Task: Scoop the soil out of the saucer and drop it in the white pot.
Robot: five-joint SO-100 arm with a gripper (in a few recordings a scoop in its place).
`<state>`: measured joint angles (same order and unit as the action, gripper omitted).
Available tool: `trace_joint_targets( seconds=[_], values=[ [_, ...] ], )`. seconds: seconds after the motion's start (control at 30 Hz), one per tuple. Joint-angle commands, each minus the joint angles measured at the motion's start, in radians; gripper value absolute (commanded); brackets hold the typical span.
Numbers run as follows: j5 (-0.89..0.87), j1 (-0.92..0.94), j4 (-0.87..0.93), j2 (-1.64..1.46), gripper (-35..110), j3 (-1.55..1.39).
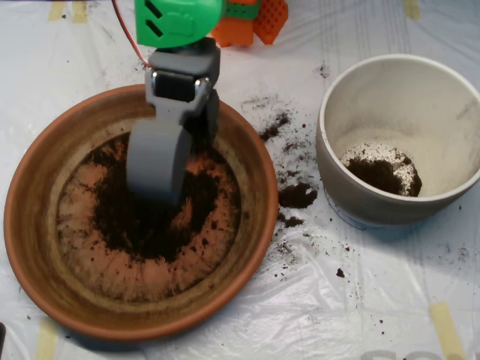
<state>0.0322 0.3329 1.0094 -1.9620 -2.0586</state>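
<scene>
Fingers (159,196) above saucer's soil (150,221)

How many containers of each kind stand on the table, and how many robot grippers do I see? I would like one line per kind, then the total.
Large round shallow terracotta saucer with dark soil: 1
Round off-white ceramic pot with some soil in its bottom: 1
Grey clamshell scoop gripper, above the saucer: 1
Total: 3
</scene>
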Motion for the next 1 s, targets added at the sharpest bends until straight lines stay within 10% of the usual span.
trace_joint_targets(
  seconds=[0.0,0.97],
  values=[
    [0.031,0.054,-0.066,0.0,50,-0.025],
    [0.06,0.158,0.029,0.548,48,0.321]
  ],
)
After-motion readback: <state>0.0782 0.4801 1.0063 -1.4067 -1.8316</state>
